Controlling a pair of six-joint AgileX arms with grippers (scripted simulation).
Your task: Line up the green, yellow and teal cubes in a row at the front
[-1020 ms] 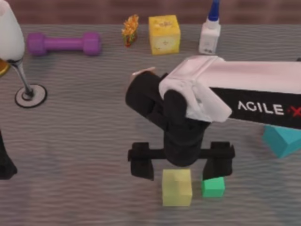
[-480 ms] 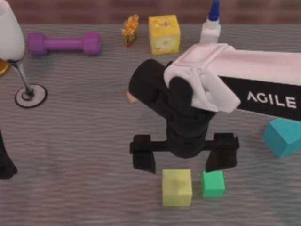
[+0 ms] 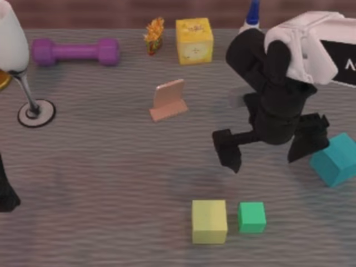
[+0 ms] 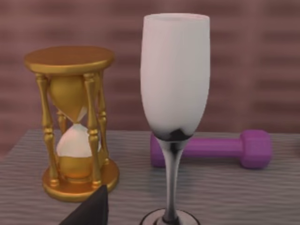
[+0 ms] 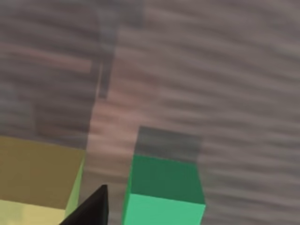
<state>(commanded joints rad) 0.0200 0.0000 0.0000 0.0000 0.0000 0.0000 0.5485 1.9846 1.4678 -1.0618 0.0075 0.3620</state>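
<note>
Right gripper [image 3: 271, 150] spread wide and empty beside teal cube [image 3: 335, 159] at table's right, yellow [image 3: 209, 221] and green [image 3: 252, 217] paired at front; risk: near finger clipping teal cube and skewing it on descent.

The top view looks down at a slant on the tabletop [image 3: 100, 167] from above. The left wrist view sits low and near the surface, facing level across it at a hourglass [image 4: 72, 122], a wine glass [image 4: 174, 93] and a purple dumbbell [image 4: 215, 149]; glass and dumbbell also show at the top view's left. The right wrist view looks down from close range on the yellow [image 5: 37, 180] and green [image 5: 164, 190] cubes, which the top view shows at the front
</note>
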